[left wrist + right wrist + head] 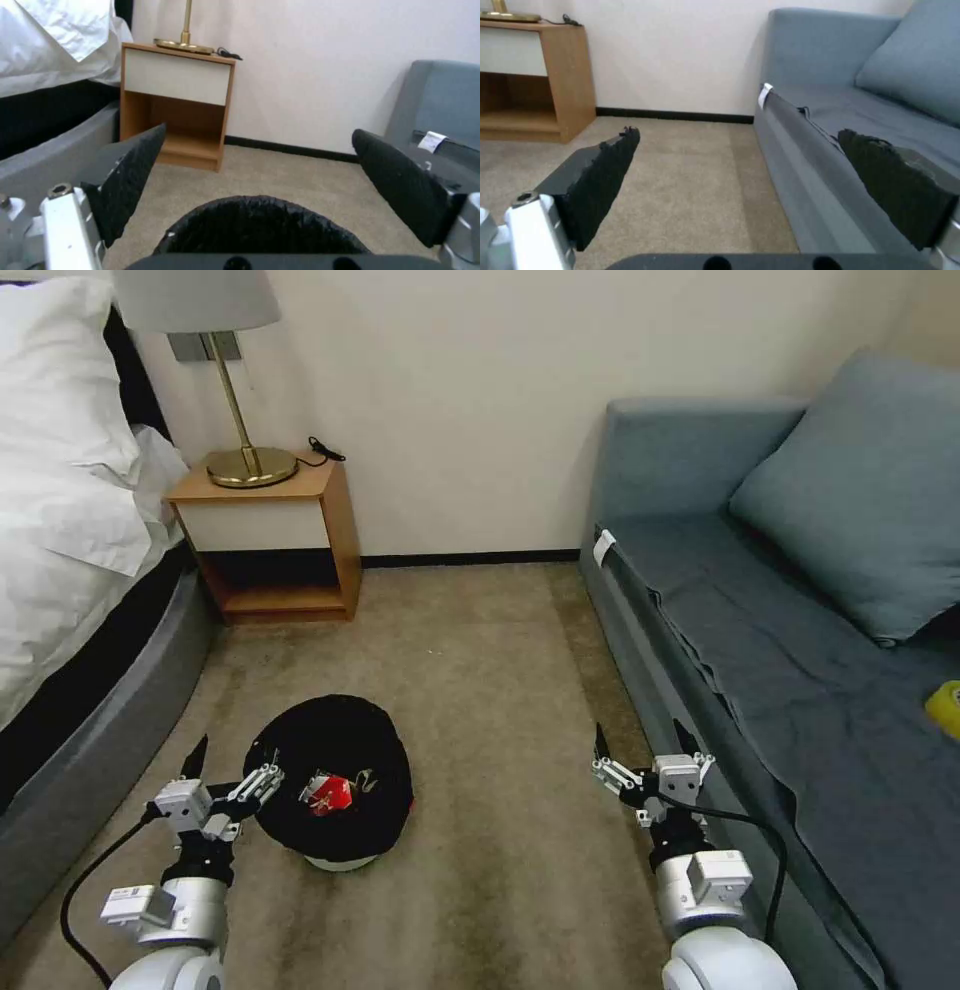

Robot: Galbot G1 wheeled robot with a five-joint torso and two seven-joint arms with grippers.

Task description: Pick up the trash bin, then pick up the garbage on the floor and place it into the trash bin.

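Observation:
The trash bin (pixel 335 750), round and lined with a crinkled black bag, stands on the carpet on its whitish base. Inside it lies garbage: a red-and-white packet (pixel 328 792). My left gripper (pixel 232 768) is open at the bin's left rim, with one finger over the edge of the bag and the other outside it. In the left wrist view the left gripper (pixel 260 165) shows wide-spread black pads, with the top of the trash bin (pixel 260 225) low between them. Beside the sofa front my right gripper (pixel 643 745) (pixel 740 168) hangs open and holds nothing.
A grey sofa (pixel 760 650) runs along the right, with a yellow tape roll (pixel 945 707) on its seat. A bed (pixel 70 600) fills the left. A wooden nightstand (pixel 285 540) carrying a brass lamp (pixel 245 460) stands against the far wall. Open carpet (pixel 500 670) lies between.

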